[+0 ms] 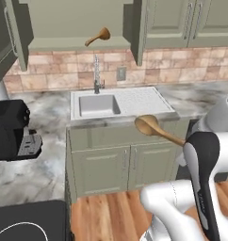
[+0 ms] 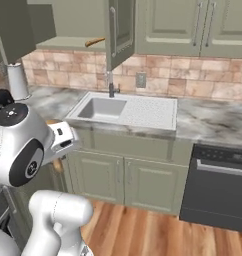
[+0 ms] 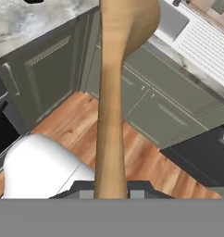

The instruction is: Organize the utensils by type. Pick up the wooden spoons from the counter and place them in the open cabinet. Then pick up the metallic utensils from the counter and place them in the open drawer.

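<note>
My gripper (image 3: 110, 192) is shut on the handle of an orange-brown wooden spoon (image 3: 118, 69), whose round bowl points away from the hand. In the left base view this wooden spoon (image 1: 152, 127) hangs in the air in front of the sink cabinet, with its handle running behind my arm. A second wooden spoon (image 1: 99, 36) lies on the shelf of the open grey-green cabinet (image 1: 78, 44), also seen from the right as the wooden spoon (image 2: 95, 41) beside the cabinet door (image 2: 120, 30). The marbled counter (image 1: 50, 113) runs either side of the sink. The metallic utensils and the drawer are out of view.
A white sink (image 1: 99, 104) with drainboard and faucet (image 1: 96, 75) sits mid-counter. A black appliance (image 1: 12, 136) stands at the left, a dark cooktop (image 1: 26, 221) below it. A black dishwasher (image 2: 218, 185) is at the right, with wood floor (image 2: 143, 230) in front.
</note>
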Robot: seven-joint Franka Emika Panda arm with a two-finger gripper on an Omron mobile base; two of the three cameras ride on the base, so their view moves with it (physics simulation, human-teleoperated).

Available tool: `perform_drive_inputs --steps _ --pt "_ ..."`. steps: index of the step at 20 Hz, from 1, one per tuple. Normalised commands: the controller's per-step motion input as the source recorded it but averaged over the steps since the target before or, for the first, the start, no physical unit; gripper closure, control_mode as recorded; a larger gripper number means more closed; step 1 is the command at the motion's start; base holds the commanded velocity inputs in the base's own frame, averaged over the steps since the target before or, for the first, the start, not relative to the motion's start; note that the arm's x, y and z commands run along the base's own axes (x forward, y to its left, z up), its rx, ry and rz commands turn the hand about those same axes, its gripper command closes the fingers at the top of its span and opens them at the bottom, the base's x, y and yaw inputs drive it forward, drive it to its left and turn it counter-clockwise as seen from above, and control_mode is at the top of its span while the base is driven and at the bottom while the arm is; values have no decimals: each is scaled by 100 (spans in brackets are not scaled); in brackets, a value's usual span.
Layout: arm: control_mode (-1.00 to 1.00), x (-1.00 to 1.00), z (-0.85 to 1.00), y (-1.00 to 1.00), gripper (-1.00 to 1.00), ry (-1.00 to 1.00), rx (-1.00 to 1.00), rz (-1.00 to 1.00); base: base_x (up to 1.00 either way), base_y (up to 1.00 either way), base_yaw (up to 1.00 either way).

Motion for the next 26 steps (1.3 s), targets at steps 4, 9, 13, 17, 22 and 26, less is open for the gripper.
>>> perform_drive_inputs --steps 4,9,13,17,22,26 --pt "100 0 0 0 100 0 0 0 48 27 -8" --pt "100 0 0 0 100 0 0 0 39 32 -2" --pt "100 0 0 0 100 0 0 0 42 36 0" --pt "100 0 0 0 100 0 0 0 47 34 0" --pt "100 0 0 0 100 0 0 0 50 27 0" --pt "100 0 0 0 100 0 0 0 44 24 4"
